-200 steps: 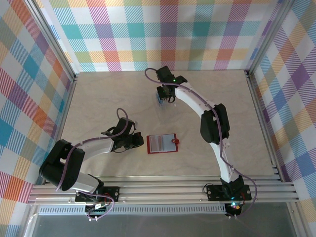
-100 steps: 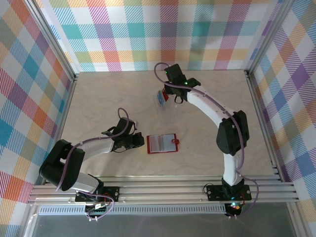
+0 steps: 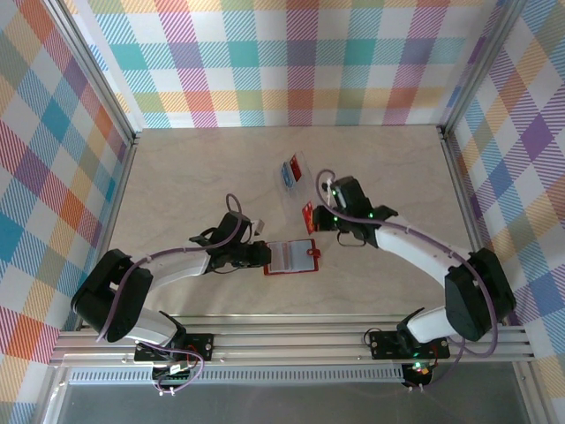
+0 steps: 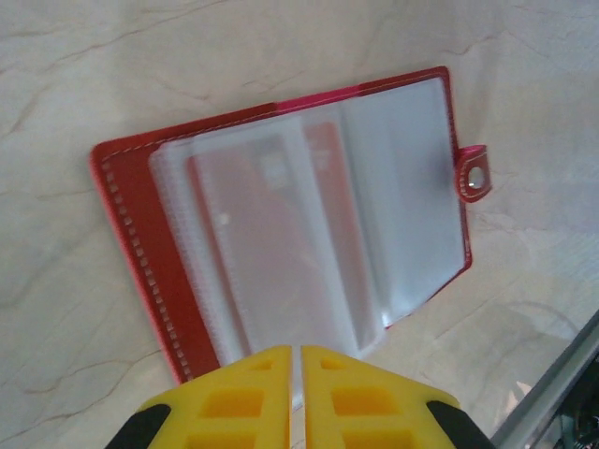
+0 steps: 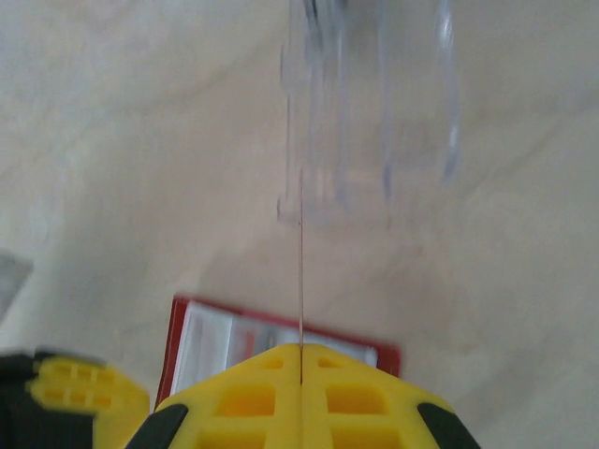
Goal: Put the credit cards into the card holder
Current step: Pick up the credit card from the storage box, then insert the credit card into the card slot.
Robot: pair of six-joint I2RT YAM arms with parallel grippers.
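Top external: wallet (image 3: 291,256) lies open on the worktop (image 3: 194,177), snap tab to the right.
Left gripper (image 3: 261,256): at the wallet's left edge.
Left wrist: jaws nearly together, only a thin slit between the yellow fingers (image 4: 248,393). They hide the wallet's near edge, so a pinch on a sleeve cannot be told.
Right gripper (image 3: 316,217): just beyond the wallet's tab, jaws clamped on a red card (image 3: 308,217).
Right wrist: that card is edge-on, a mere line.
Clear case (image 3: 298,190): faint outline, blue card (image 3: 288,174) at it, blurred up close.
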